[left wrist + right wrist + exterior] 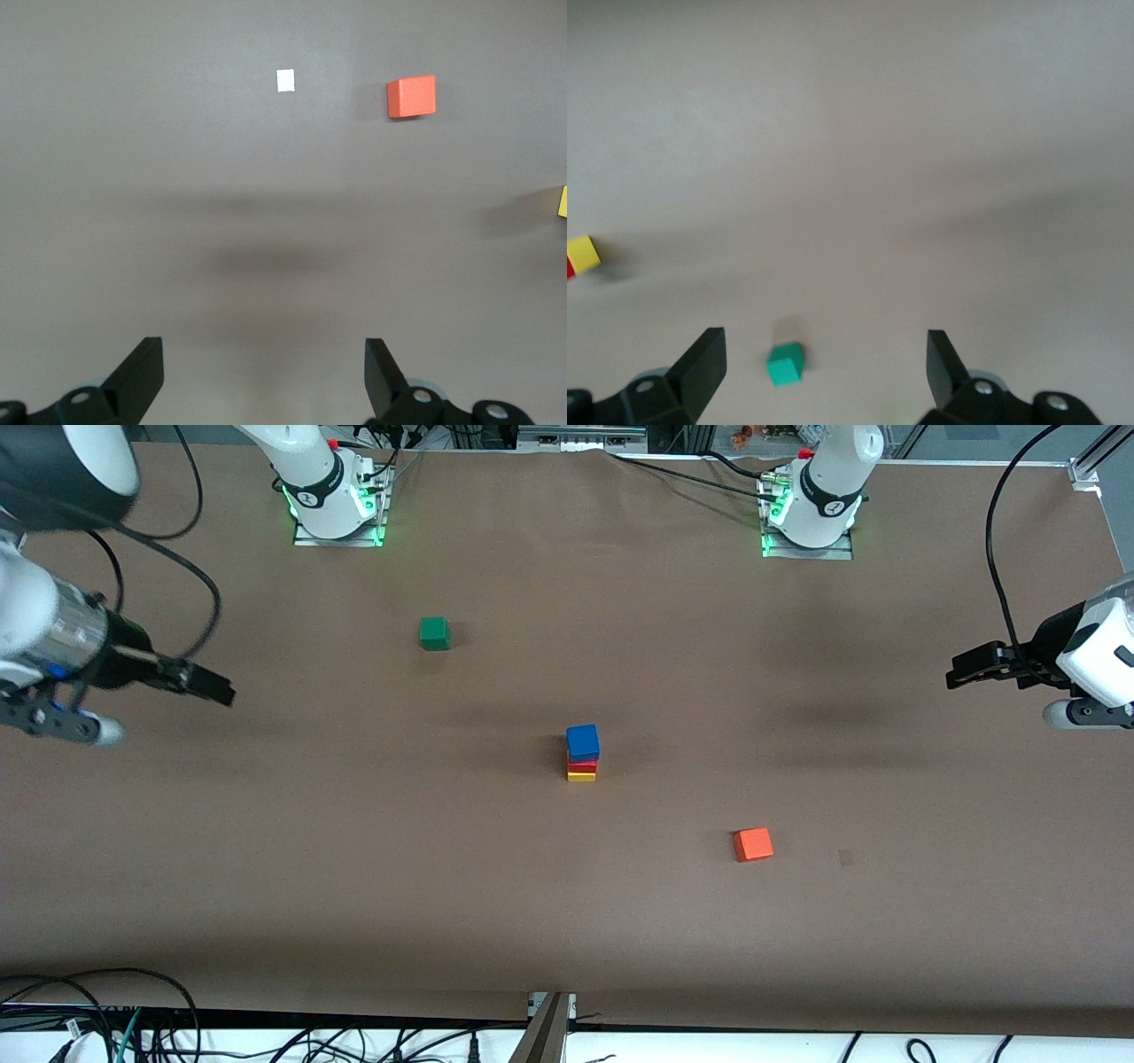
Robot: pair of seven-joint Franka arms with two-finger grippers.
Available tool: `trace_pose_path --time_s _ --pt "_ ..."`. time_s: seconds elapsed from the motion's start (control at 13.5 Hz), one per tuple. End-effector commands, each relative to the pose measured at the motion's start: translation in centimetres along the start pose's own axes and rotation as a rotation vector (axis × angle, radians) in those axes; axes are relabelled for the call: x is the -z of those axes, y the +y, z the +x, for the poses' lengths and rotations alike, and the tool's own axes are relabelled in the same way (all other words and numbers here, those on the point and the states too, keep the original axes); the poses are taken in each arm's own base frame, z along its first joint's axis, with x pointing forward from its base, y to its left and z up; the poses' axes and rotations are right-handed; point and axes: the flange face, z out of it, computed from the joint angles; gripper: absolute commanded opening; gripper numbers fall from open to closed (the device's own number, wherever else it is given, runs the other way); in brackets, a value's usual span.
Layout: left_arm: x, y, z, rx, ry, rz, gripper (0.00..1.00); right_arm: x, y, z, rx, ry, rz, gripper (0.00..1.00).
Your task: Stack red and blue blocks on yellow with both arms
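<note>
Orange cube nearest; left end effector and right end effector hover, spread wide.

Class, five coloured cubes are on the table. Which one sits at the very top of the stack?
The blue cube. It rests on the red cube, which sits on the yellow cube; the green and orange cubes lie alone.

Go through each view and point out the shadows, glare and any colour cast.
Front view: even lighting, soft shadows beside the stacked blue block and green cube, green glow at both arm bases. Left wrist view: greyish cast, a broad dark smudge of shadow on the table above the open left end effector. Right wrist view: pale, washed-out table around the open right end effector.
</note>
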Motion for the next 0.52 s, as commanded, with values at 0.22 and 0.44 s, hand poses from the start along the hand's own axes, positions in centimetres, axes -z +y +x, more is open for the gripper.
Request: trace_pose_path --time_s 0.22,0.44 --pt "0.4 -0.1 0.2 -0.011 0.009 -0.024 1.00 0.1 3.1 -4.7 0.083 0.030 0.000 1.00" --pt "0.4 0.0 0.2 -0.013 0.009 -0.024 1.00 0.2 2.9 -4.3 0.085 0.033 -0.001 1.00"
